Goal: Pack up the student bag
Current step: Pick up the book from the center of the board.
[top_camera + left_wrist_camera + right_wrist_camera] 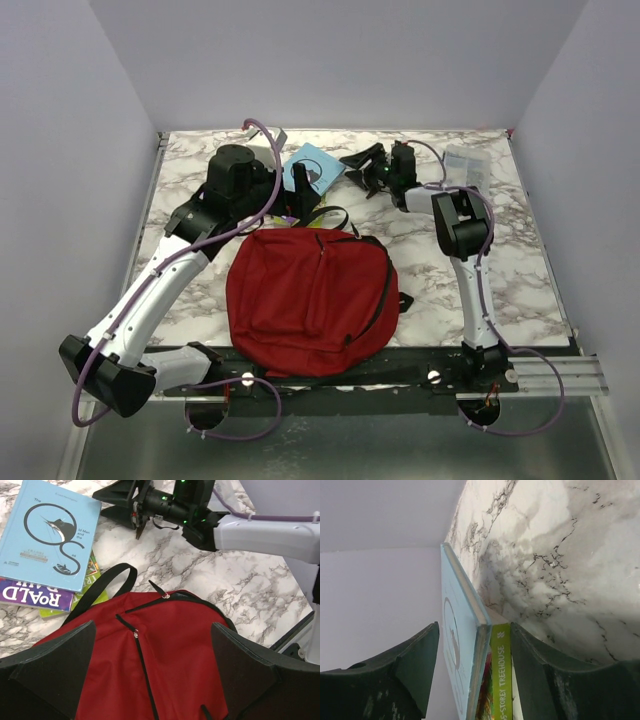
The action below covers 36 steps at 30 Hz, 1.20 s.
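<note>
Student bag (305,300): 6 o'clock on counter (500,270), looks zipped.
Left tool (152,630): released, above its top.
Right tool (474,626): closing, straddling books (497,672) at 12 o'clock.
Risk: we expect the stack could split under an uneven pinch.

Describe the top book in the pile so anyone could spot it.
Start at the dark red backpack on the marble table; a pile of books lies just beyond its top handle. The light blue book lies on top, with a large black O and S on its cover, unlike the purple book and green book beneath.
</note>
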{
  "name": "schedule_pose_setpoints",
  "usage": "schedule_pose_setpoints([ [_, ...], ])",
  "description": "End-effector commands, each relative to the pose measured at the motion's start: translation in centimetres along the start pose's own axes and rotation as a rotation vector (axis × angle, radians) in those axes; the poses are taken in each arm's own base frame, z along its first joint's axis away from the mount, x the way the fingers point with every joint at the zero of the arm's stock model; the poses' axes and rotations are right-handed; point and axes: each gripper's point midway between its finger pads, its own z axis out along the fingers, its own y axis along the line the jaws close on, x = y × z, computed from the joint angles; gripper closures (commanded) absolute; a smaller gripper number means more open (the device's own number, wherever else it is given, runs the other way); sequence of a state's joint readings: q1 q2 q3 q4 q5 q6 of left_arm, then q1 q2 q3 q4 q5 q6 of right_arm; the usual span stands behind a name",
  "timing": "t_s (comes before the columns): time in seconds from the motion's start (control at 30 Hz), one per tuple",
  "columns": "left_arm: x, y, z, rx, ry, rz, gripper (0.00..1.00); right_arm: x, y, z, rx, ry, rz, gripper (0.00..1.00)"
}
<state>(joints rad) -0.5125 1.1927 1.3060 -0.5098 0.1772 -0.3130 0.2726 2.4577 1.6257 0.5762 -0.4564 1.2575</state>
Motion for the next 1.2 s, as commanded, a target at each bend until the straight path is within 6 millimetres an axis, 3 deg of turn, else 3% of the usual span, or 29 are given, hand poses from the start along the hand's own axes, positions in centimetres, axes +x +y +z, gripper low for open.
schedule_pose_setpoints([
  [0.0,-0.7,-0.7,0.2,0.043,-0.022,0.02,0.02,0.7,-0.5,1.7,-0.029,0.0,0.038,0.4],
  [0.2,-0.2,-0.4,0.9,0.042,0.001,0.017,0.02,1.0,-0.9,2.1,-0.063,-0.006,0.086,0.53],
  [0.43,0.4,0.2,1.7,0.02,0.021,0.017,0.02,1.5,0.8,2.1,-0.138,0.023,0.074,0.68],
  [0.53,0.6,0.5,1.9,0.008,0.026,0.021,0.03,1.8,1.7,1.6,-0.183,0.035,0.1,0.86],
  [0.7,0.5,1.3,2.0,-0.034,0.017,0.029,0.03,1.6,4.1,-1.6,-0.255,-0.006,0.144,0.92],
  [0.8,0.3,2.0,2.0,-0.071,0.006,0.026,0.03,0.6,6.7,-4.5,-0.34,-0.037,0.209,0.99],
  [0.97,0.2,2.5,1.9,-0.091,-0.002,-0.004,0.03,-0.4,11.2,-9.4,-0.484,-0.044,0.272,0.99],
  [1.17,-0.3,3.5,1.8,-0.062,-0.015,-0.135,0.03,-0.1,14.9,-14.1,-0.552,-0.046,0.276,0.99],
])
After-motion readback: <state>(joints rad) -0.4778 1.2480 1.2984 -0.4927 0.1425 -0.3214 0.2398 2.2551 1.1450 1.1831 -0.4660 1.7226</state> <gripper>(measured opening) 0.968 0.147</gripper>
